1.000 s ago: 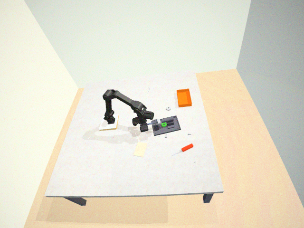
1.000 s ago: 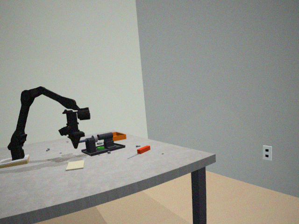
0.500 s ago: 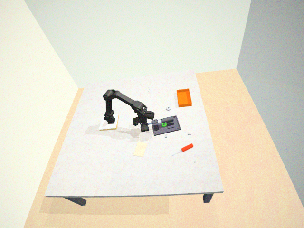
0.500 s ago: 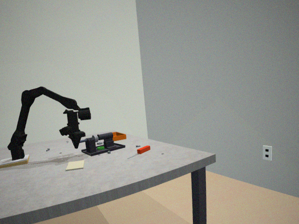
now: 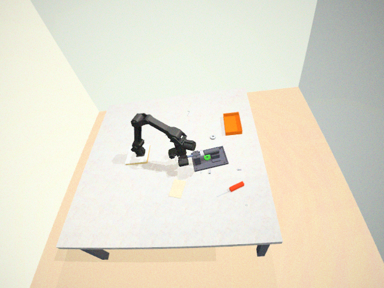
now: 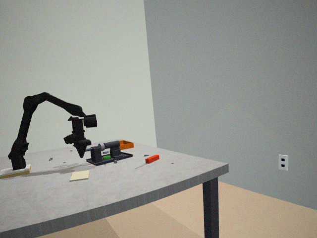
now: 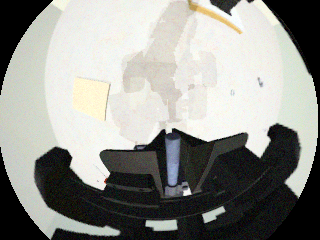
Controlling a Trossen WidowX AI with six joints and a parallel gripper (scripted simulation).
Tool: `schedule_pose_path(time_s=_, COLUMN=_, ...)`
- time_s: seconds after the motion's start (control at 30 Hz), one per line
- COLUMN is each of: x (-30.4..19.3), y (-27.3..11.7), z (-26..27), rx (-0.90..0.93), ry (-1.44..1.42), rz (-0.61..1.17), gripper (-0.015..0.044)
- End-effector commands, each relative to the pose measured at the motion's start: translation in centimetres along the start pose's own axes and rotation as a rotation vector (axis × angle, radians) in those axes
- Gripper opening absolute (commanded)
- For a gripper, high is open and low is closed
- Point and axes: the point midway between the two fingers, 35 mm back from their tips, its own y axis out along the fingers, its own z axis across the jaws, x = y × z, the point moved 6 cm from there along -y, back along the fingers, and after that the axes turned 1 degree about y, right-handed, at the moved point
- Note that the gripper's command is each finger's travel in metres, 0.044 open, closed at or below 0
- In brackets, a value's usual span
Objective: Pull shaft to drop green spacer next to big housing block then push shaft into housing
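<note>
The blue-grey shaft [image 5: 189,156] [image 6: 88,148] [image 7: 172,162] runs through the dark upright post [image 6: 96,154] toward the housing block [image 5: 212,151] [image 6: 112,144]. My gripper [image 6: 81,155] [image 7: 168,131] is shut on the shaft's outer end, on the side of the post away from the housing. The green spacer [image 5: 207,157] [image 6: 106,157] lies flat, low between post and housing, on the dark base plate [image 5: 210,167] [image 6: 102,162]. A whitish spacer [image 5: 201,152] [image 6: 101,146] sits up at shaft height between post and housing. The shaft's far end is hidden.
A pale ring [image 5: 212,137] [image 6: 105,152] lies on the table behind the plate. An orange tray [image 5: 232,123] [image 6: 126,145] stands at the back right. A red-handled screwdriver [image 5: 236,186] [image 6: 152,158] and a yellow note [image 5: 177,188] [image 6: 79,175] [image 7: 91,98] lie in front, with small metal bits around.
</note>
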Motion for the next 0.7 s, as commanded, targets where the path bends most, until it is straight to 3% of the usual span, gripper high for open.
schedule_pose_path(time_s=0.0, x=-0.29, y=-0.19, z=-0.04, rx=0.0, ry=0.0, rz=0.007, gripper=0.0)
schedule_pose_path(time_s=0.67, x=-0.89, y=-0.21, z=-0.05, rx=0.0, ry=0.0, rz=0.007, gripper=0.0)
